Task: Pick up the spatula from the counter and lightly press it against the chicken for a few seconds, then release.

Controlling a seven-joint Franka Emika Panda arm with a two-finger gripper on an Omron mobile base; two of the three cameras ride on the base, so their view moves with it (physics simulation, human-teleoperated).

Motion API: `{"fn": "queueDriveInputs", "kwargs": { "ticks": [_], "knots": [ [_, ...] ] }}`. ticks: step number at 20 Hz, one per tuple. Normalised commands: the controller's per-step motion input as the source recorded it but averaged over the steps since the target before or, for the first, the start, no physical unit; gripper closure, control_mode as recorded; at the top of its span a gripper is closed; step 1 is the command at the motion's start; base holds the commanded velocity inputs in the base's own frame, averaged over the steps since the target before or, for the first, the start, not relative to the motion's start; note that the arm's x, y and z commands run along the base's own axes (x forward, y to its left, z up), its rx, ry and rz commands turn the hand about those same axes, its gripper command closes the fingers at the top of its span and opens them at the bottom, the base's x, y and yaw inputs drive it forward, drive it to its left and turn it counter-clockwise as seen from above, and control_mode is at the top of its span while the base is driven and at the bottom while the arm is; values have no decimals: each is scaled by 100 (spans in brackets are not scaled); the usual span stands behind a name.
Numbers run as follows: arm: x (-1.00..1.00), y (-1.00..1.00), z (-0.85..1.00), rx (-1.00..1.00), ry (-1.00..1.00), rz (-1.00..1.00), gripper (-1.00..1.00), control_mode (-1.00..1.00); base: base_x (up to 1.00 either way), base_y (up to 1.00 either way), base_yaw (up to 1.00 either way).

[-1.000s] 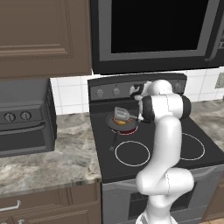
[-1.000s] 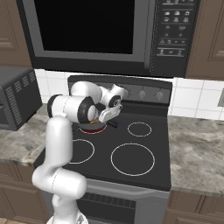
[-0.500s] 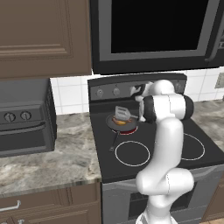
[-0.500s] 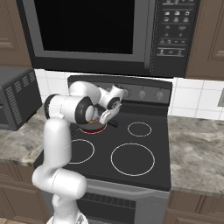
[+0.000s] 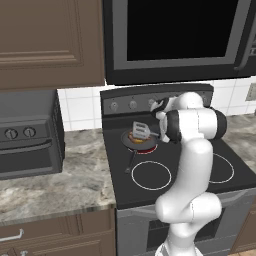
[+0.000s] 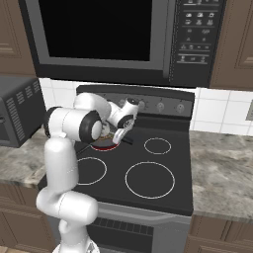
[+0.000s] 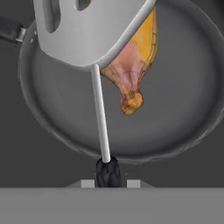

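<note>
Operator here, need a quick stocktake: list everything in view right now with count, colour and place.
spatula: one, silver, over the chicken
chicken: one piece, orange-yellow, in the pan
pan: one, dark grey, stove's back left burner
stove: one, black, four ringed burners, below the microwave
microwave: one, black, above the stove
toaster oven: one, dark grey, counter left of the stove
counter: one, grey stone, both sides of the stove
arm: one, white, before the stove
hand: one, white, shut on the spatula's handle
</note>
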Motion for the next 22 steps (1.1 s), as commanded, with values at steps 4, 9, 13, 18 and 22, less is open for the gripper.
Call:
{"fn": "queueDriveInputs", "kwargs": {
  "ticks": [4,9,13,18,22],
  "knots": [
    [-15,-5,14,1,-16,7,100,-100,0,0,0],
    [-20,-14,18,2,-18,8,100,-100,0,0,0],
    [-21,-16,17,2,-17,8,100,-100,0,0,0],
    [-25,-17,22,2,-15,8,100,-100,0,0,0],
    [-31,-15,34,3,-5,7,100,-100,0,0,0]
  ]
}}
